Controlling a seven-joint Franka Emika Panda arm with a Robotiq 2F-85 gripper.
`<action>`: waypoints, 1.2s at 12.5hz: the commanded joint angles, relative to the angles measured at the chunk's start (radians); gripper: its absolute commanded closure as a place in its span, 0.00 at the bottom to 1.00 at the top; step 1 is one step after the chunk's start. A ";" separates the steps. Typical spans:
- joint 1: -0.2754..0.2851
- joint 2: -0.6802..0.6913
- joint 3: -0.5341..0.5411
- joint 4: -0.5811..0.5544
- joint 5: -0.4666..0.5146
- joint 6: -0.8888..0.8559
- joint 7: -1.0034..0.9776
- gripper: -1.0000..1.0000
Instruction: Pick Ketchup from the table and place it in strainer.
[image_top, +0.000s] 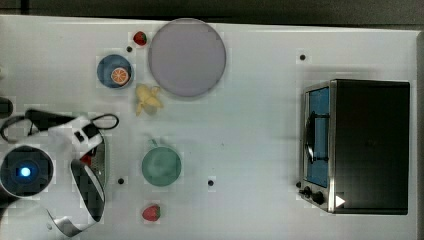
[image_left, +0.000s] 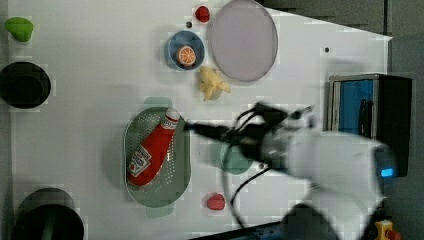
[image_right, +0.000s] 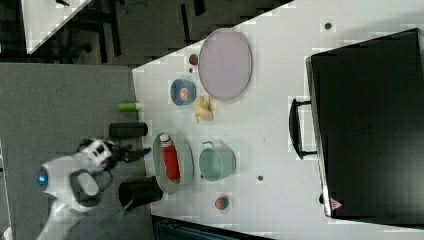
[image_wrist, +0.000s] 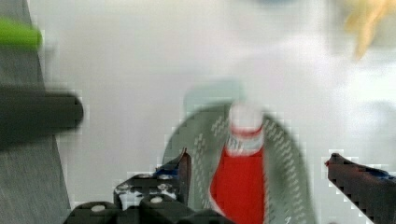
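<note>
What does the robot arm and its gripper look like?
The arm has rounded white shells with dark grey or black joints, and a blue light glows on one segment. Black cables loop loosely around the wrist. The gripper is black, with dark jaws standing apart; small blue patches show near their tips, and pale screw heads dot its body.

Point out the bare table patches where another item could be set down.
Widest: between the cup and the toaster oven. Also beside the strainer, toward the left view's left. Crowded: plate, blue bowl, banana, strawberry.
</note>
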 joint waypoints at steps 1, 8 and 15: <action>-0.125 -0.075 -0.127 0.094 0.038 -0.185 0.047 0.00; -0.199 -0.161 -0.484 0.396 -0.026 -0.758 0.043 0.00; -0.195 -0.161 -0.479 0.482 -0.154 -0.818 0.137 0.00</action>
